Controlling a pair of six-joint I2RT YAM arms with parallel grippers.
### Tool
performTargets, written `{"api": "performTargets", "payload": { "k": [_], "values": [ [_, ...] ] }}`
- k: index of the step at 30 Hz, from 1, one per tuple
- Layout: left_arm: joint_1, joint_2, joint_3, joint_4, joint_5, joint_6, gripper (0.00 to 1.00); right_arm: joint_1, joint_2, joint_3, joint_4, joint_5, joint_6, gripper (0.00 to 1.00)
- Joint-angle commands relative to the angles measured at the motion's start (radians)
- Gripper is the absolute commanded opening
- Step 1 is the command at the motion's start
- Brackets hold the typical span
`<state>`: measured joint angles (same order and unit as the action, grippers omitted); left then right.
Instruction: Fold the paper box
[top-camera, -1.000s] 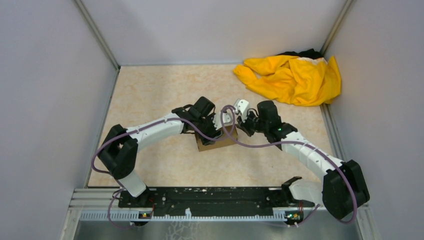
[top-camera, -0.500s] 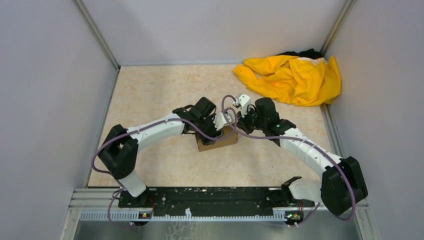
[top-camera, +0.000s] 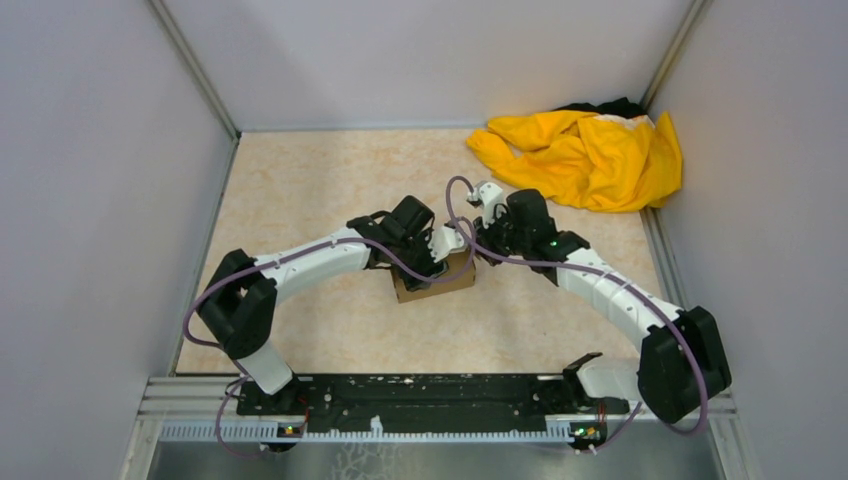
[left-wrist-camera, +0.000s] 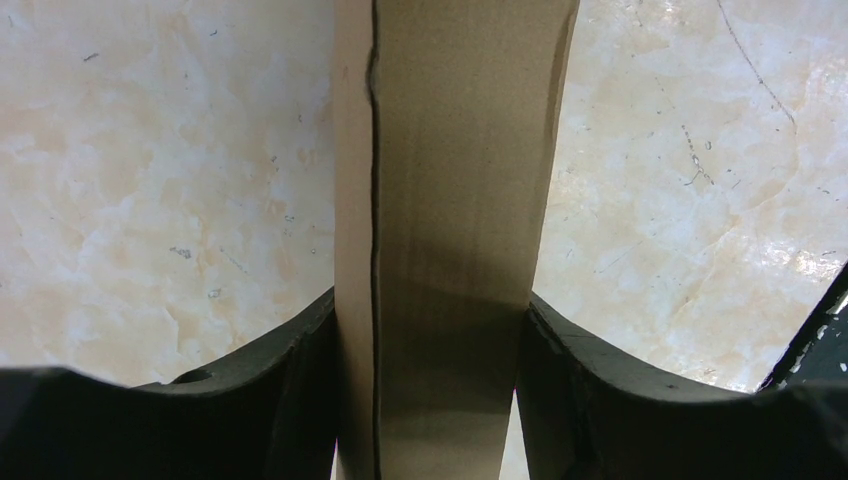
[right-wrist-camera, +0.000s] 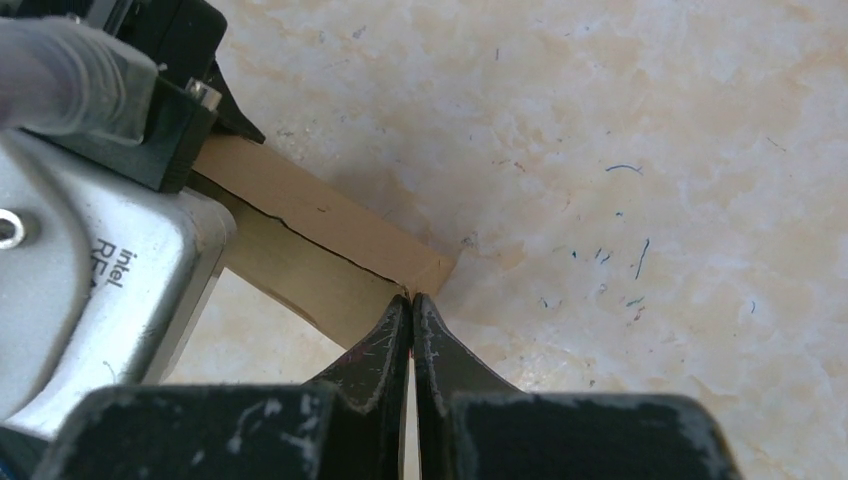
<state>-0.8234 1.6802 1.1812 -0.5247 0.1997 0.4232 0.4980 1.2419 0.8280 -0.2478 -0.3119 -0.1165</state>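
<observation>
The paper box (top-camera: 437, 283) is a small brown carton lying on the beige tabletop at the centre. My left gripper (top-camera: 430, 262) comes down on it from above. In the left wrist view its black fingers (left-wrist-camera: 275, 375) press on both long sides of the box (left-wrist-camera: 455, 190), which has a dark seam running along its top. My right gripper (top-camera: 470, 246) is shut. In the right wrist view its closed tips (right-wrist-camera: 411, 300) touch the end corner of the box (right-wrist-camera: 320, 215), right beside the left arm's wrist (right-wrist-camera: 100, 240).
A crumpled yellow cloth (top-camera: 585, 155) lies in the far right corner. Grey walls (top-camera: 110, 180) close in the table on the left, back and right. The arms' base rail (top-camera: 420, 395) runs along the near edge.
My right gripper has moved a little left and away from me, up against the box's right end. The left gripper has stayed on the box, its jaws slightly narrower.
</observation>
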Motion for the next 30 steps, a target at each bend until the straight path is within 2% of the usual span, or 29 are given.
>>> {"api": "performTargets", "payload": {
  "k": [1, 30],
  "values": [
    [-0.011, 0.026, 0.019, 0.005, 0.0, 0.01, 0.62, 0.027, 0.013, 0.071, -0.004, -0.044, 0.066, 0.0],
    [-0.013, 0.042, 0.024, 0.006, 0.004, 0.01, 0.61, 0.027, 0.069, 0.176, -0.108, -0.06, 0.229, 0.0]
  ]
}}
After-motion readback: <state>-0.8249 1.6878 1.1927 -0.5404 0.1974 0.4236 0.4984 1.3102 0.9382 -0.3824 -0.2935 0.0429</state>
